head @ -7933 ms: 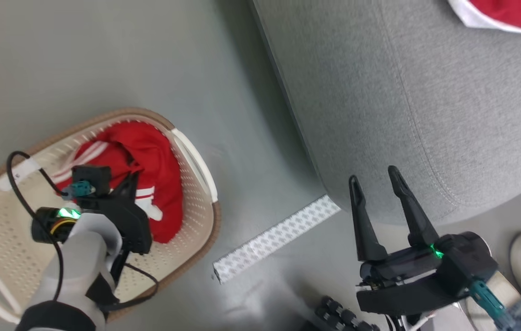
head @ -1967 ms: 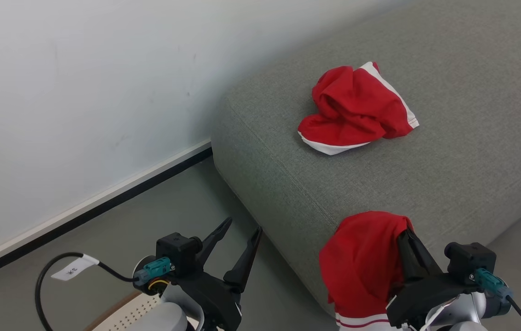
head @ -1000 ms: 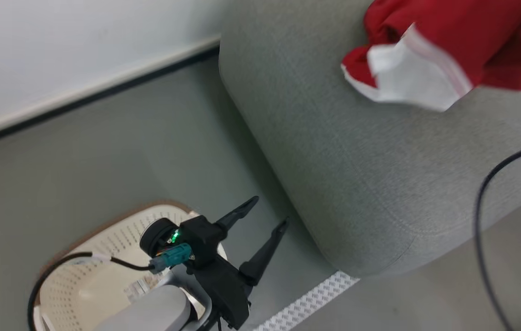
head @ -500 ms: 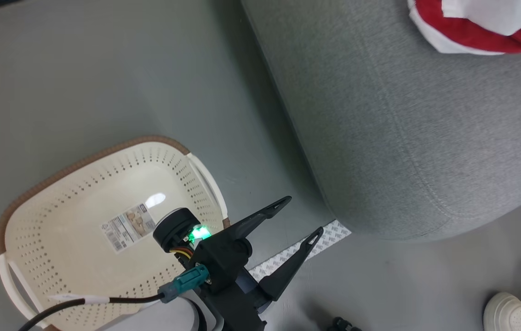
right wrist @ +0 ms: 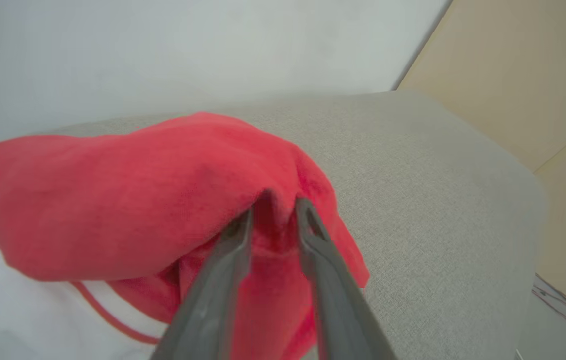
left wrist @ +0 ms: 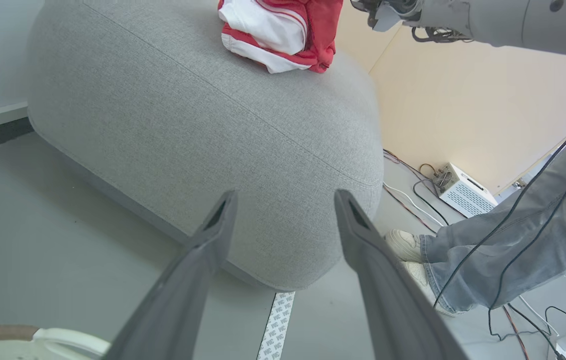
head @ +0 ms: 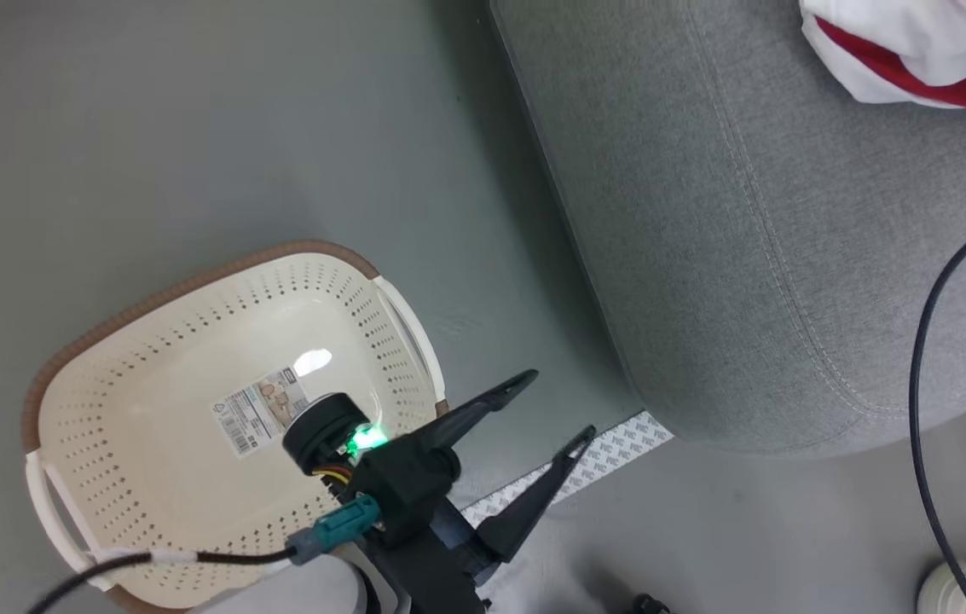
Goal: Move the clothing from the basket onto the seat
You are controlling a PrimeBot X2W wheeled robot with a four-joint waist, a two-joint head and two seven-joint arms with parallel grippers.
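Observation:
The cream basket (head: 133, 477) stands on the floor at the lower left with only a label inside. My left gripper (head: 563, 402) hangs open beside it with nothing between its fingers, and its own view has it (left wrist: 285, 195) pointing at the grey sofa (left wrist: 188, 110). Red and white clothing (head: 900, 51) lies in a heap on the sofa (head: 747, 256) at the upper right. My right gripper (right wrist: 283, 200) is shut on a fold of the red clothing (right wrist: 138, 190), which rests on the cushion (right wrist: 437, 165).
A person's jeans leg (left wrist: 512, 240) and pale shoe (left wrist: 405, 245) stand by the sofa's near corner. A white patterned tape strip (head: 610, 448) lies on the floor. A black cable (head: 926, 341) hangs across the right. A white box (left wrist: 462, 192) and wires sit by the beige wall.
The red garment that lay in the basket has gone to the sofa in my right gripper, leaving the basket bare. The head camera has tilted slightly up. My left gripper has opened.

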